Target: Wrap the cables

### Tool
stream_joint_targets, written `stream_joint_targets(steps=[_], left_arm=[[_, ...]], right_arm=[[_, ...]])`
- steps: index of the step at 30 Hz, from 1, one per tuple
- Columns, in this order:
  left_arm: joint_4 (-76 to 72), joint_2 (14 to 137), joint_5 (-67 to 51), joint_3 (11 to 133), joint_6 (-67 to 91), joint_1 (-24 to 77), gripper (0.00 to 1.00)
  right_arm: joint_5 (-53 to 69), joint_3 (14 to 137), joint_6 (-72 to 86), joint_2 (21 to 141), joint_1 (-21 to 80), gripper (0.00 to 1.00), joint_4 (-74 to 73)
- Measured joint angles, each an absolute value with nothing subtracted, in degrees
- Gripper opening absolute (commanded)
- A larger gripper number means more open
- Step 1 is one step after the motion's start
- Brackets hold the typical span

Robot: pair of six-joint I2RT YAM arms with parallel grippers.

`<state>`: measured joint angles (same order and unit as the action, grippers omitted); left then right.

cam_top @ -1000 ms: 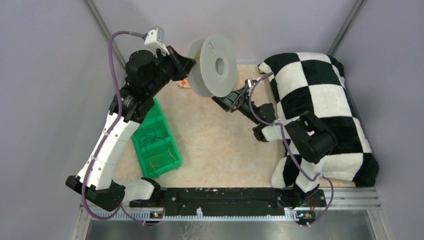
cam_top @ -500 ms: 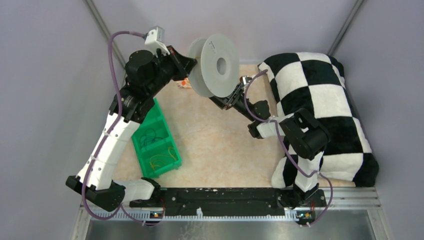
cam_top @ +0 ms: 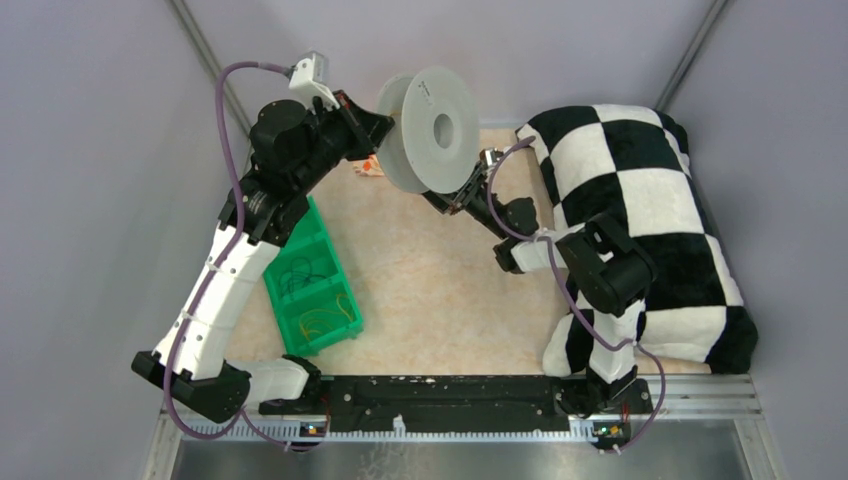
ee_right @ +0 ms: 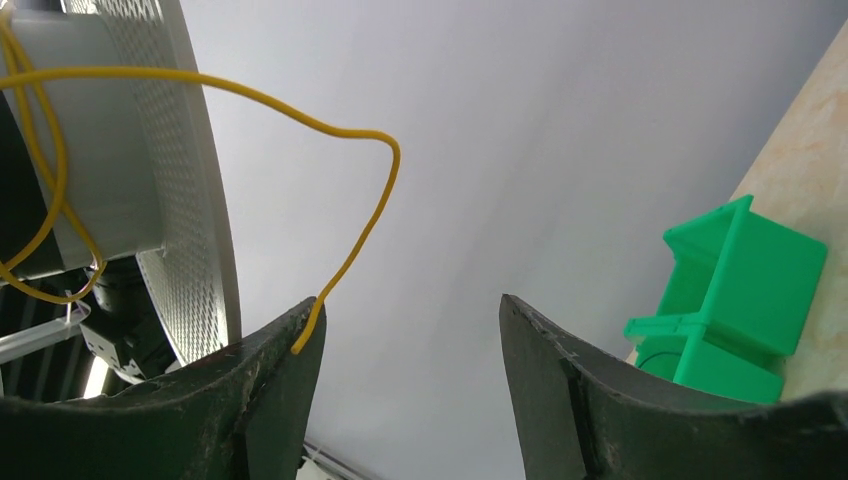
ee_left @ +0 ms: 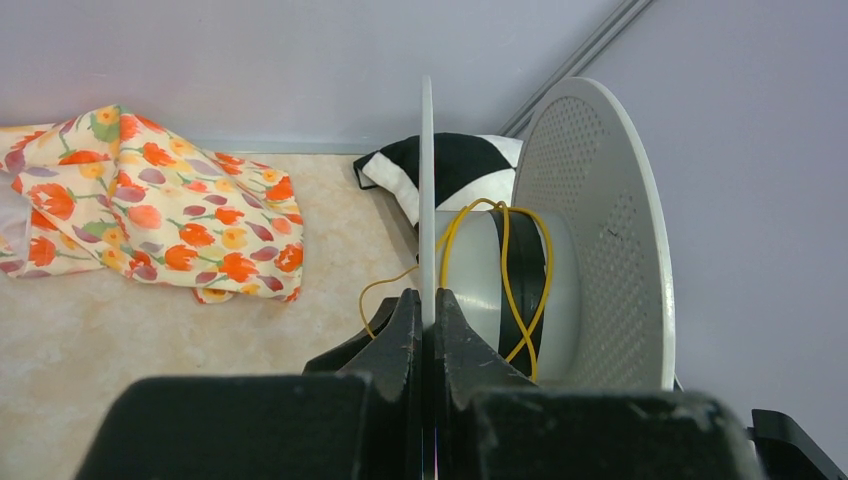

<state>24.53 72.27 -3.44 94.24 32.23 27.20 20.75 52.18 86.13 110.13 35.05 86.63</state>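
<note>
Now the left gripper [ee_left: 428, 312] pinches a flange of the round grey plastic spool [ee_left: 600, 230], thin yellow cable [ee_left: 505, 250] looped loosely round its hub. Beside the spool the right gripper [ee_right: 408, 312] gapes empty; winding seems midway, and next it likely needs to catch the free tail

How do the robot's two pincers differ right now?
The left pincer is shut on the thin flange of the grey spool; the right pincer stands open, clamping nothing. The left holds the spool up; the right sits beside it, the yellow wire ending at one finger. Both are black.
</note>
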Motion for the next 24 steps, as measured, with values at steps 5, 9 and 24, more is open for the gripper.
stream_joint_targets(steps=[5, 9, 24], left_arm=[[24.53, 72.29, -3.92, 94.24, 31.53, 27.0, 0.0], [24.45, 72.97, -7.16, 94.52, 31.35, 25.36, 0.0], [23.75, 74.54, -14.09, 94.5, 33.36, 20.4, 0.0]], right_arm=[[23.09, 54.08, 85.95, 111.26, 34.17, 0.65, 86.52], [24.53, 54.11, 86.0, 111.26, 33.82, 0.64, 86.54], [26.81, 54.0, 86.35, 111.26, 31.68, 0.59, 86.52]])
